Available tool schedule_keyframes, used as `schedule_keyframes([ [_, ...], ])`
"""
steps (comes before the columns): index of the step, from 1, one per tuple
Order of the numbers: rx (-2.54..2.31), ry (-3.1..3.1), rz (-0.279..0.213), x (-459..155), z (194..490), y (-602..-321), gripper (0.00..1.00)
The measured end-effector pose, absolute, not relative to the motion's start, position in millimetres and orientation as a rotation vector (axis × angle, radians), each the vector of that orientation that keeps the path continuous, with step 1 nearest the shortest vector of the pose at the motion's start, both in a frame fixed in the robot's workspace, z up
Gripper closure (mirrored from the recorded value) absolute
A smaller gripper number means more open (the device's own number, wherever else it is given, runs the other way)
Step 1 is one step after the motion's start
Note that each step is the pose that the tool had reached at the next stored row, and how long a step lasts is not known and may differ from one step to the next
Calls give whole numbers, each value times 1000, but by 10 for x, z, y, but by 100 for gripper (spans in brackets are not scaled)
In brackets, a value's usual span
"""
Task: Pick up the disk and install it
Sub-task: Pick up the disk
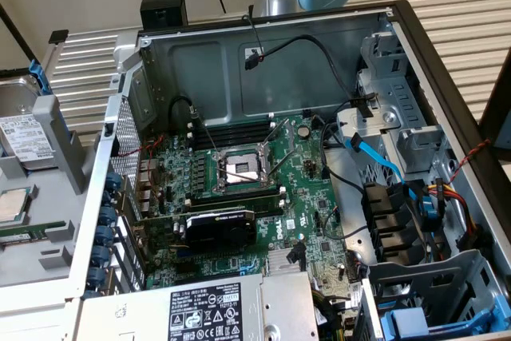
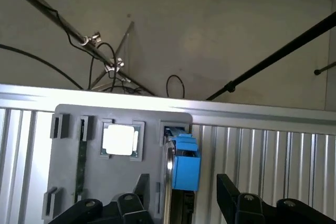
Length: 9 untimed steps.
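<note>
1. Hanging nearest in the wrist view, the tool [image 2: 184, 198] has its two black fingers [image 2: 228, 190] spread wide and grips nothing; the disk [image 2: 169, 163] is seen between them.
2. The disk shows edge-on there as a thin bright metal strip clipped in a boxy blue plastic carrier [image 2: 186, 166], seated in a matt grey moulded tray [image 2: 68, 161].
3. A square silver processor chip [image 2: 121, 140] rests in a neighbouring recess of that tray.
4. In the exterior view the tray lies at the left, just outside the open computer case [image 1: 263, 61], and the disk's white printed label [image 1: 24, 135] shows.
5. Ribbed aluminium worktop [image 2: 273, 166] carries everything; beyond its edge lies pale floor [image 2: 210, 35] crossed by black stand legs [image 2: 273, 59] and cables [image 2: 176, 85].
</note>
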<state>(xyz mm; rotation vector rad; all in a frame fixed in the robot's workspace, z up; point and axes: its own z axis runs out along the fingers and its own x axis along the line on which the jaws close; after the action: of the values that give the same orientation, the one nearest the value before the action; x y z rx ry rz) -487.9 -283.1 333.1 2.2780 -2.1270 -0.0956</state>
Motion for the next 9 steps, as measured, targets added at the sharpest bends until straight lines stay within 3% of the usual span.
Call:
schedule_keyframes([
  [9, 2285, -2151, -29, -4983, 3252, -2794, 38],
])
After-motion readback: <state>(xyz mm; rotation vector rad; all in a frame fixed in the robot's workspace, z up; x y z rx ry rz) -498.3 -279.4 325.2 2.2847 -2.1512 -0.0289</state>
